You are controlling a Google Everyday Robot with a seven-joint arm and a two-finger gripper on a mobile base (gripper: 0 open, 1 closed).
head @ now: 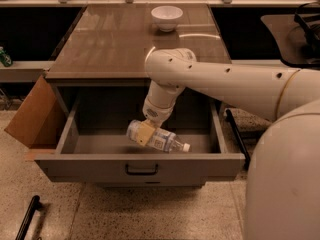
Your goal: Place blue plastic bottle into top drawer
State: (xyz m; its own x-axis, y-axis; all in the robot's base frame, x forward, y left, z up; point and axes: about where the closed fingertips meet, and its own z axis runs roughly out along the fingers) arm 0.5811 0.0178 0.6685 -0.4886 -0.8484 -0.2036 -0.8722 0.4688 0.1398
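The top drawer (140,170) is pulled open below the brown counter, with a dark bar handle at the centre of its front panel. My gripper (145,132) hangs inside the drawer, shut on the blue plastic bottle (161,140). The bottle lies tilted, its white cap pointing right and down, close over the drawer floor. My white arm reaches in from the right, over the drawer's back edge.
A white bowl (166,17) stands at the back of the brown counter (110,44). A cardboard flap (32,115) leans at the drawer's left side. A black bar (27,216) lies on the speckled floor at lower left. My robot's white body fills the right side.
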